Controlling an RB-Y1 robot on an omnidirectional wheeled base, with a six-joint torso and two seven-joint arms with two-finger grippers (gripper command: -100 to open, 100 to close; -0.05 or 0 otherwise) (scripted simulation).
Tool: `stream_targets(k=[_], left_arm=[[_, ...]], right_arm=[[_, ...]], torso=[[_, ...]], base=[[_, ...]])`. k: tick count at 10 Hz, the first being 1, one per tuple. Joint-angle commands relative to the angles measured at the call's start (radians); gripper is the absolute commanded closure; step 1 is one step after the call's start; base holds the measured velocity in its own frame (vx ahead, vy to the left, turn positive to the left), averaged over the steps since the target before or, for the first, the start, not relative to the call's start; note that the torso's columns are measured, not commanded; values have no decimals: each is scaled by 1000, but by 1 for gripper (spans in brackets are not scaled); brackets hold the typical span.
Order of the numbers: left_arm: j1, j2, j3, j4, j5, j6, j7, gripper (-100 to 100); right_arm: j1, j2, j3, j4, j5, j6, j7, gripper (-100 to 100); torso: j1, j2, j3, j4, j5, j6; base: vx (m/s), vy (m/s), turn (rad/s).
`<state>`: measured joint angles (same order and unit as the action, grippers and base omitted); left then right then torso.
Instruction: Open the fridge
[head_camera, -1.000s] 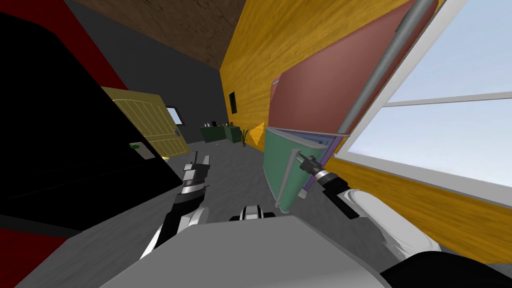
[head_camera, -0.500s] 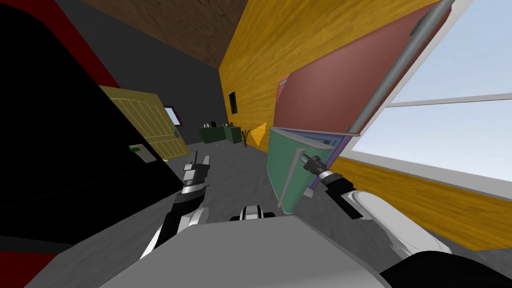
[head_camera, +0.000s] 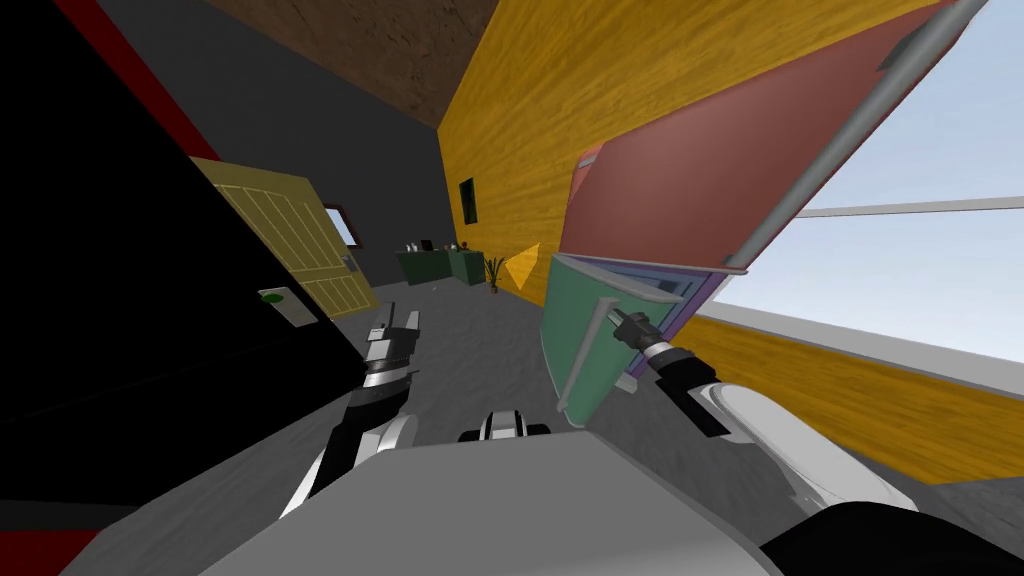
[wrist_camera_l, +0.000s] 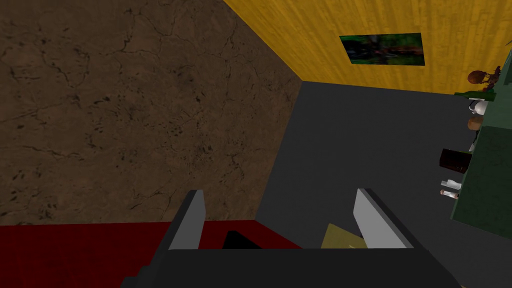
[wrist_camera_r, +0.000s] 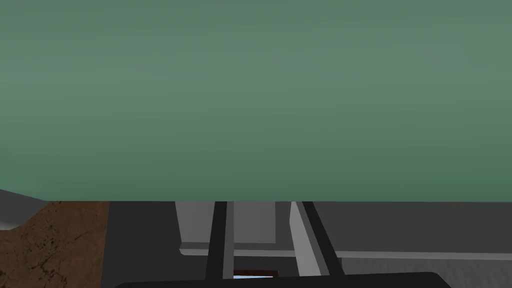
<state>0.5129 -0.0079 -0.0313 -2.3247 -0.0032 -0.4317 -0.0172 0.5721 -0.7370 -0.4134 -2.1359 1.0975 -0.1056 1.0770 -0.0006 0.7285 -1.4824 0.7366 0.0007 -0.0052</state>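
Note:
The fridge stands to my right, with a reddish-brown upper door and a green lower door. The green door stands ajar, and a strip of bluish inside shows behind it. My right gripper is shut on the green door's grey bar handle. In the right wrist view the handle sits between the close-set fingers of the right gripper, with the green door flat behind. My left gripper hangs open over the floor, away from the fridge, with nothing in the left gripper.
A long grey handle runs along the upper door. A window in the orange wooden wall lies beyond the fridge. A yellow panelled door and a black area are at the left. A green cabinet stands far ahead.
In my head view the fridge sits slightly further right. The right gripper stays on the green door's handle. The left arm is unchanged.

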Motion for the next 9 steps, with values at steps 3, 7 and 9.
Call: stream_targets(k=[3, 7, 9], left_arm=[[0, 0, 0, 0, 0, 0, 0, 0], [0, 0, 0, 0, 0, 0, 0, 0], [0, 0, 0, 0, 0, 0, 0, 0]], right_arm=[[10, -5, -31, 30, -7, 37, -2, 100], [20, -11, -55, 53, -13, 68, -5, 100], [25, -13, -67, 65, -16, 84, -6, 100]], torso=[[6, -3, -2, -3, 2, -1], [1, -7, -6, -1, 3, -6], [4, -9, -7, -1, 4, -7]], base=[[101, 303, -57], [118, 252, -52], [103, 266, -35]])
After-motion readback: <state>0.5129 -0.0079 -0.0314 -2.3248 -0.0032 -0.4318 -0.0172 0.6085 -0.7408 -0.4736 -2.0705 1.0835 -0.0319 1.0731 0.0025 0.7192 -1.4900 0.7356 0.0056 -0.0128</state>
